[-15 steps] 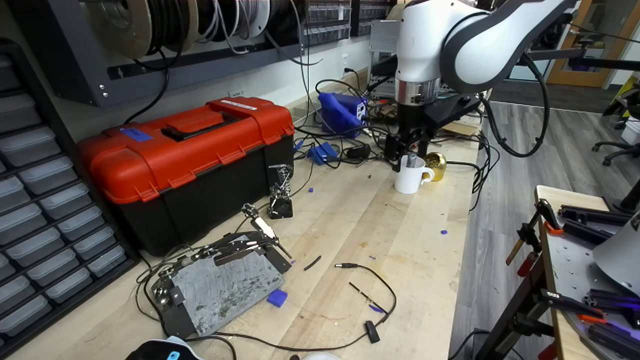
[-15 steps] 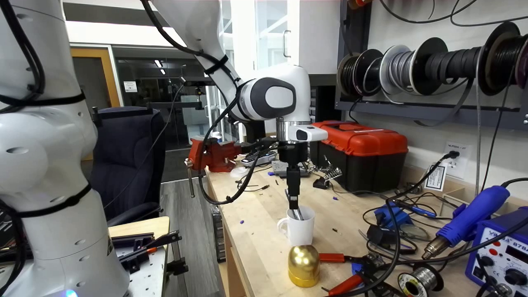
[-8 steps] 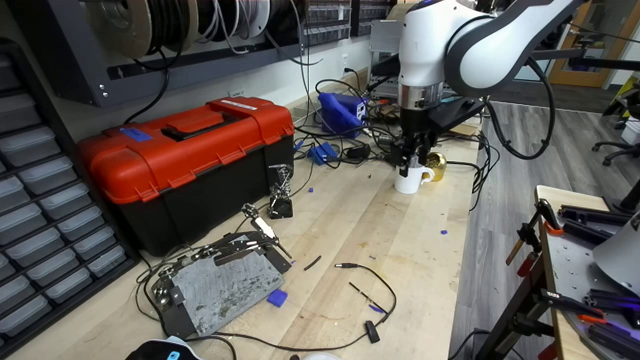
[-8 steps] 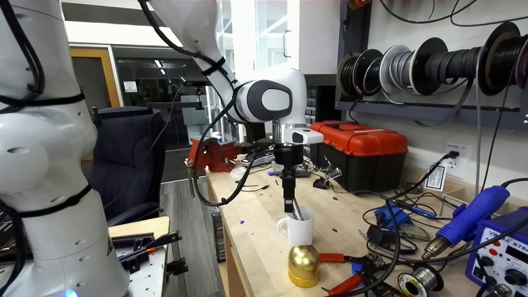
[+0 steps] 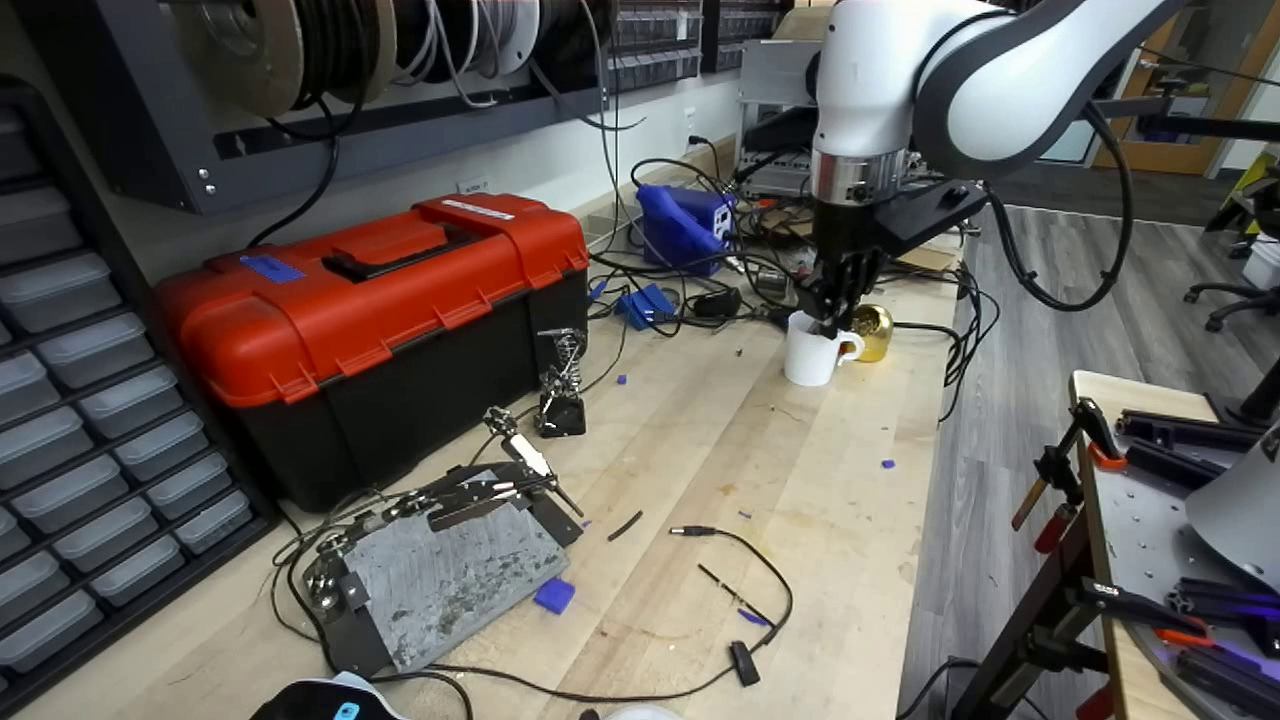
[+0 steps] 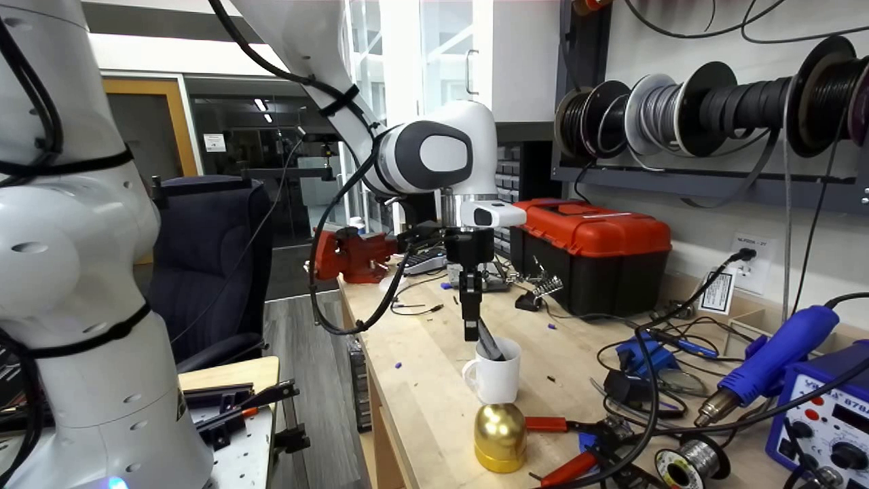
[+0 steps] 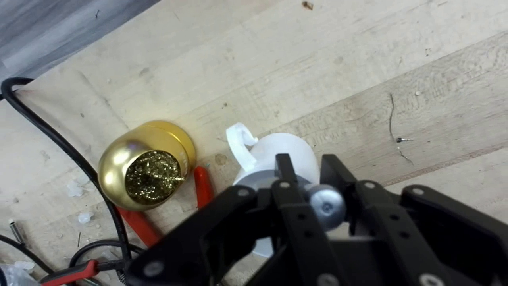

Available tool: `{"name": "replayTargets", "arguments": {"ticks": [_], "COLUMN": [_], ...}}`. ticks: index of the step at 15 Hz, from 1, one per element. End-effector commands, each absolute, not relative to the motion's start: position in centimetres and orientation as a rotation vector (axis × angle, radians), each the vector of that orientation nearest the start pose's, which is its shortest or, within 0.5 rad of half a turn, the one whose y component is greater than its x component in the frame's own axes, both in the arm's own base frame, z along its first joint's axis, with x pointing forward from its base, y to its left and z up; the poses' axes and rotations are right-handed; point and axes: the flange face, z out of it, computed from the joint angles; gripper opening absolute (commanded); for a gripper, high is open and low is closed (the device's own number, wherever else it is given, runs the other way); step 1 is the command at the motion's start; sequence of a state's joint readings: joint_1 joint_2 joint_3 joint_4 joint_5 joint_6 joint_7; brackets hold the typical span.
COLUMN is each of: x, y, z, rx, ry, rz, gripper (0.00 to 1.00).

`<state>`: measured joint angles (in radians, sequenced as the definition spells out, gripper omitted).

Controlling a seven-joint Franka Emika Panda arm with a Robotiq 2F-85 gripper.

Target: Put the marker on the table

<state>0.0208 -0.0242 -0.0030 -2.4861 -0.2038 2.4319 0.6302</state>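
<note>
A toolbox (image 5: 375, 350), black with a red lid, sits lower than the row of wire spools (image 6: 719, 109); a gold, rounded pot (image 6: 500, 438) holding brassy shavings (image 7: 152, 176) stands just beside a red-handled tool (image 6: 571, 468), well apart from a red vise (image 6: 353, 258) and dark chair (image 6: 204, 251)

A white robot arm (image 5: 852, 100) hangs in at the upper right, its dark tool (image 5: 826, 318) pointing down at the mouth of a white mug (image 5: 808, 362) that stands on the pale desk (image 5: 790, 480). A gold pot (image 5: 876, 345) sits just beside the mug. Farther left stands a red-lidded black toolbox (image 5: 400, 390); a stained grey plate (image 5: 450, 570) and a looping black cable (image 5: 744, 664) occupy the foreground.
</note>
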Motion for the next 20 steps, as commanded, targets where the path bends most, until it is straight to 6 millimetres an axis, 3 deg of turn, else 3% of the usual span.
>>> {"name": "replayTargets", "arguments": {"ticks": [1,7,13,16,20], "x": [45.0,44.2,41.7,40.6,41.0], "y": [0.5,0.2,0.4,2.1,7.1], "z": [31.2,32.4,36.2,38.5,41.2], "rx": [-3.202,-3.223,-3.259,-3.294,-3.358], "ry": [0.745,0.737,0.763,0.712,0.522], "rz": [-0.091,-0.153,-0.334,-0.449,-0.58], "gripper": [0.04,0.04,0.04,0.04,0.04]}}
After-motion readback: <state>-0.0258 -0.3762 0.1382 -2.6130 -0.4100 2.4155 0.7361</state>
